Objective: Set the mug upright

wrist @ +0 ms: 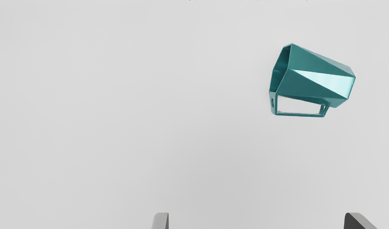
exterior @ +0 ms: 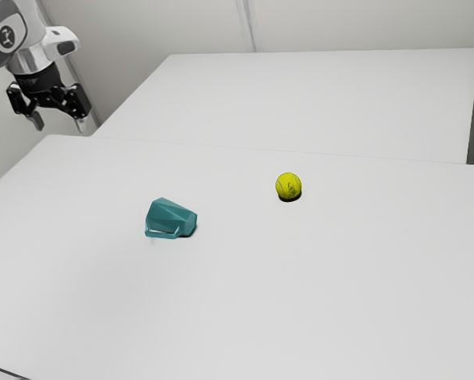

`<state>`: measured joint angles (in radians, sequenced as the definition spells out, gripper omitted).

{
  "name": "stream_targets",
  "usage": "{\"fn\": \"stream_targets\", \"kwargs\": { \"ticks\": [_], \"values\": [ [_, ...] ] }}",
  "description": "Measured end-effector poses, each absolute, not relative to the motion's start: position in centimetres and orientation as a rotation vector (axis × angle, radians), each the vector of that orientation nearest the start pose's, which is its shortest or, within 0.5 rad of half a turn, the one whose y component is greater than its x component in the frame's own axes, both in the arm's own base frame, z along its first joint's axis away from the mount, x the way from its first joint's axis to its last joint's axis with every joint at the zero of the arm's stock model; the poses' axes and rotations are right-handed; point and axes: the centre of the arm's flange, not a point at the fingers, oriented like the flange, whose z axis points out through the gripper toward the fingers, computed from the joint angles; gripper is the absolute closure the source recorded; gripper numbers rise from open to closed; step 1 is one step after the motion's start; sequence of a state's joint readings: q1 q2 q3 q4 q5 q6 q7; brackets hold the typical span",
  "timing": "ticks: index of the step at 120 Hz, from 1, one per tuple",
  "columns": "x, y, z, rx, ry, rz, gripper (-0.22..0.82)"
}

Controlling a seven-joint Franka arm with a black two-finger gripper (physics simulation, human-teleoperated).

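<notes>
"End effector (exterior: pixel 59 124), how does it look to you?"

"Wide. Its two fingers (wrist: pixel 161 221) stand well apart, with nothing held between them."

"And the pose?"

"Raised at the exterior view's upper left, at the end of the white arm (exterior: pixel 32 54). The hand hangs with both fingertips pointing downward, well apart from the mug (exterior: pixel 171 218)."

"Where's that mug, then?"

"On the table (exterior: pixel 221 305), lying on its side, wider end toward the exterior view's left. From the wrist, it lies out beyond the fingertips, touching neither, and its handle (wrist: pixel 299 115) is on the side nearer them."

"Anything else there?"

"A yellow ball (exterior: pixel 288 185) on the table, toward the exterior view's right from the mug and farther back."
</notes>
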<state>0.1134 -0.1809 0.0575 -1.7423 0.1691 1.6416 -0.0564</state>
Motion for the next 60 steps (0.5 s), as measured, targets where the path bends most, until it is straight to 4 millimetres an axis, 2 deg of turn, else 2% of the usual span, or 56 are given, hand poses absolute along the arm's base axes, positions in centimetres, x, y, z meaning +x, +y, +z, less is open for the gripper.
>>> {"fn": "stream_targets", "kwargs": {
  "ticks": [27,44,60],
  "values": [
    [50.0,10.3,63.9,-2.984,-0.271,-0.110,0.00],
    [51.5,10.4,61.3,-3.031,-0.258,-0.060,0.00],
    [53.5,10.4,56.8,-3.174,-0.310,0.039,0.00]
  ]
}}
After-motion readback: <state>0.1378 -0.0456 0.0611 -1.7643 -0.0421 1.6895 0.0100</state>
